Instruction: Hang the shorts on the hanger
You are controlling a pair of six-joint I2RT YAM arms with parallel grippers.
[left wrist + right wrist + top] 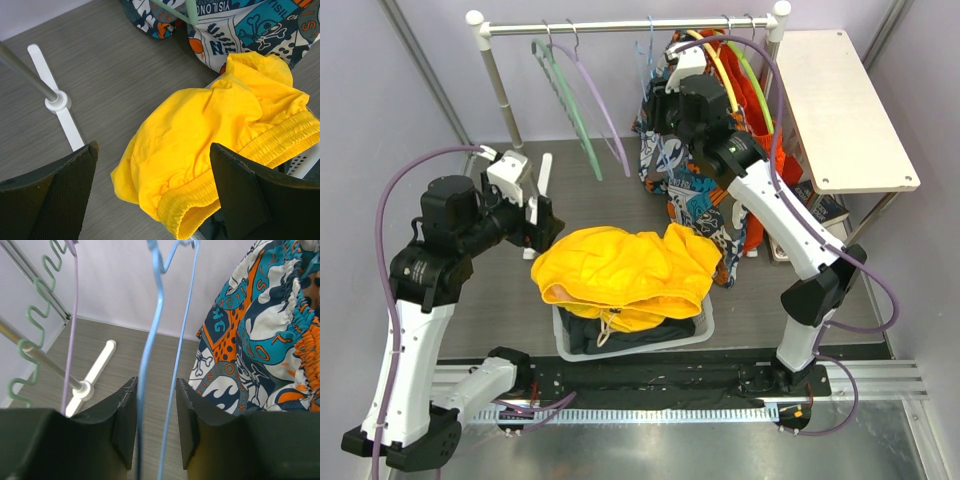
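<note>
The yellow shorts (625, 272) lie bunched over the top of the laundry basket (708, 326). In the left wrist view the shorts (200, 125) show their elastic waistband toward the camera. My left gripper (548, 215) hovers just left of them, open, its jaws (153, 147) spread wide above the fabric's left edge without touching it. The light-blue hanger (150, 335) hangs from the rail (620, 27). My right gripper (156, 385) is up at the rail, and both hanger wires run between its fingers. The jaws stand narrowly apart; the left wire is close to the left pad.
A mint-green hanger (565, 100) and a lilac hanger (602, 105) hang left of the blue one. Orange-and-teal patterned shorts (690, 200) hang to the right, with more hangers and a red-orange garment behind. A white shelf (840, 100) stands at the right. The rack's white foot (57, 102) rests on the floor.
</note>
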